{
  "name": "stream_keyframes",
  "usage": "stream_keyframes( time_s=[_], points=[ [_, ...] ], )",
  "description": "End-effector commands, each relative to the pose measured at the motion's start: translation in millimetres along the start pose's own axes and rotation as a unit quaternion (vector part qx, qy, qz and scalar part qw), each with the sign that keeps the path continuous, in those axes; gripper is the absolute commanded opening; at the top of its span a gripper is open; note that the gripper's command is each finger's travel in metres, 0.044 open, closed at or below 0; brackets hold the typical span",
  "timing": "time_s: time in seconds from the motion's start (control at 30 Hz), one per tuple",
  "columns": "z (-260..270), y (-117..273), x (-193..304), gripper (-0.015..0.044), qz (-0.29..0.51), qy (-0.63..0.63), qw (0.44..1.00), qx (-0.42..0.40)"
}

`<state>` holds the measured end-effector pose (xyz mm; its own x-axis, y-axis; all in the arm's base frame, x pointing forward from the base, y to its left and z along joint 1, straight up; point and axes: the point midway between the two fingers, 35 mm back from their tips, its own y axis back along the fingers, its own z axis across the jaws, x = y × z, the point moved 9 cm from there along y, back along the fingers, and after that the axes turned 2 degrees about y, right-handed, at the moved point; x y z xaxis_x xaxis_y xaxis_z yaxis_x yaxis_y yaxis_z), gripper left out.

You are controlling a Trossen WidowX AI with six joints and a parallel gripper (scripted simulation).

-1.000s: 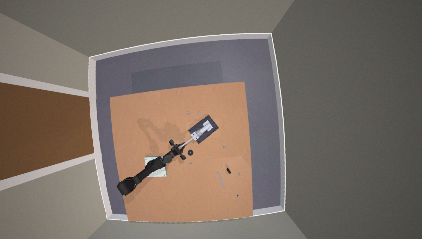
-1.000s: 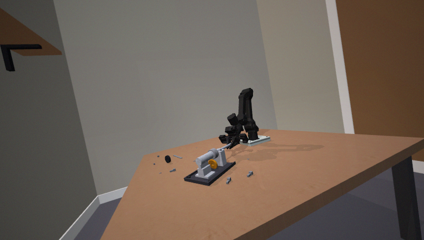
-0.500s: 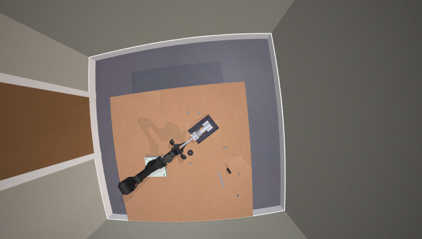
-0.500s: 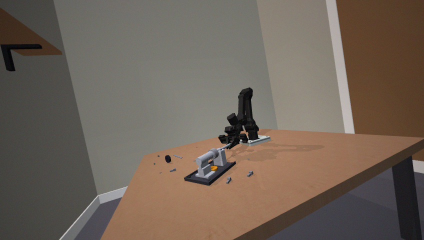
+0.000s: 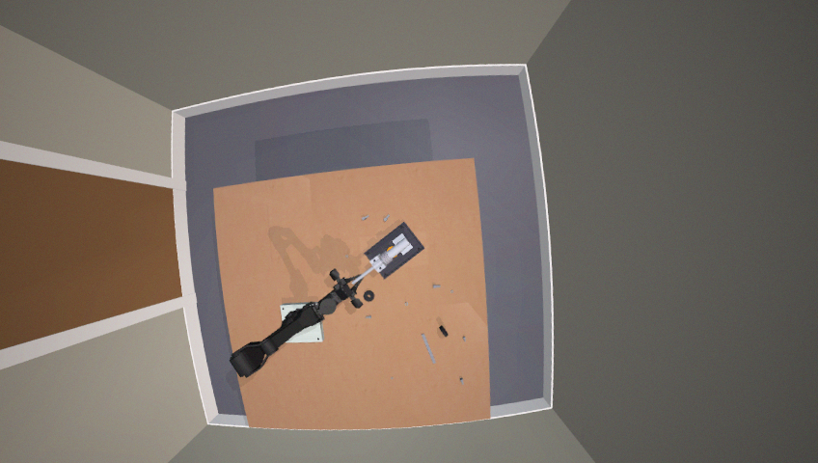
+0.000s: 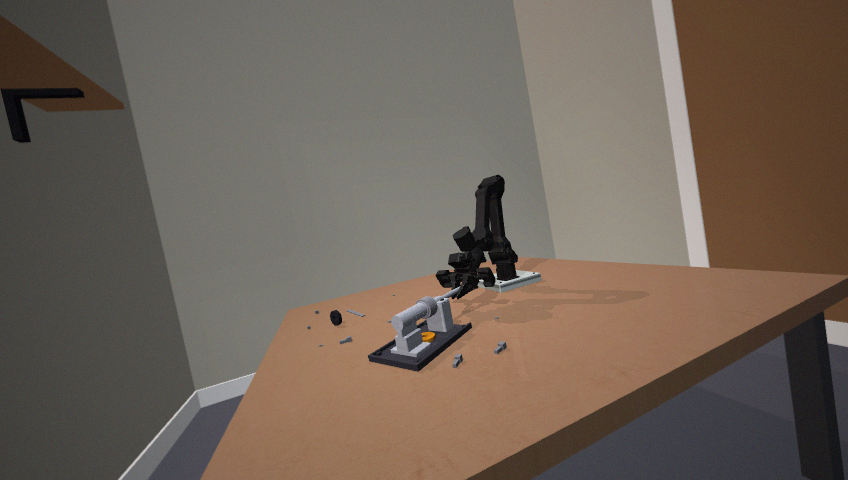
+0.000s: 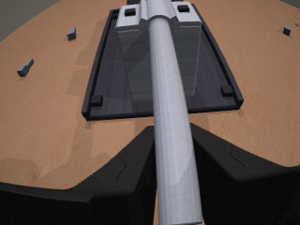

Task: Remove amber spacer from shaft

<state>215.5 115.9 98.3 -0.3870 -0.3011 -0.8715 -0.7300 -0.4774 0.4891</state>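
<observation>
The shaft (image 5: 364, 273) (image 6: 452, 292) (image 7: 170, 94) is a pale grey rod that runs through the near support block (image 5: 376, 265) (image 6: 440, 316) (image 7: 136, 56). My gripper (image 5: 355, 282) (image 6: 461, 292) (image 7: 169, 133) is shut on the shaft's outer part, one dark finger on each side. The thick grey housing cylinder (image 5: 399, 247) (image 6: 411, 316) is in line beyond. A grey ring-like part (image 6: 428, 306) sits between housing and near block. The amber spacer (image 5: 390, 250) (image 6: 427, 336) lies low, nearly flat, on the dark base plate beneath the shaft line. Whether other spacers remain on the shaft is hidden.
The base plate (image 6: 457, 334) (image 7: 108, 84) has a raised rim. A black ring (image 5: 368, 293) lies close beside the gripper. A black part (image 5: 443, 331), a grey strip (image 5: 427, 348) and several small grey pieces lie on the table (image 5: 275, 212).
</observation>
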Motion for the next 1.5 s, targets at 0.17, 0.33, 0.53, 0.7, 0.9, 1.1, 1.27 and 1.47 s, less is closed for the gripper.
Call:
stream_keyframes(
  time_s=[0.17,0.33,0.53,0.7,0.9,1.1,1.27,1.47],
  points=[
    [0,-4,-4,0.0,-0.003,0.0,1.0,0.001],
    [0,-5,-5,0.0,-0.003,0.0,1.0,0.001],
    [0,-7,-6,0.0,-0.003,0.0,1.0,0.001],
    [0,-9,-7,0.0,-0.003,0.0,1.0,0.001],
    [0,-11,-8,0.0,-0.003,0.0,1.0,0.001],
    [0,-13,-9,0.0,-0.003,0.0,1.0,0.001],
    [0,-15,-10,0.0,-0.003,0.0,1.0,0.001],
    [0,-17,-11,0.0,-0.003,0.0,1.0,0.002]
  ],
)
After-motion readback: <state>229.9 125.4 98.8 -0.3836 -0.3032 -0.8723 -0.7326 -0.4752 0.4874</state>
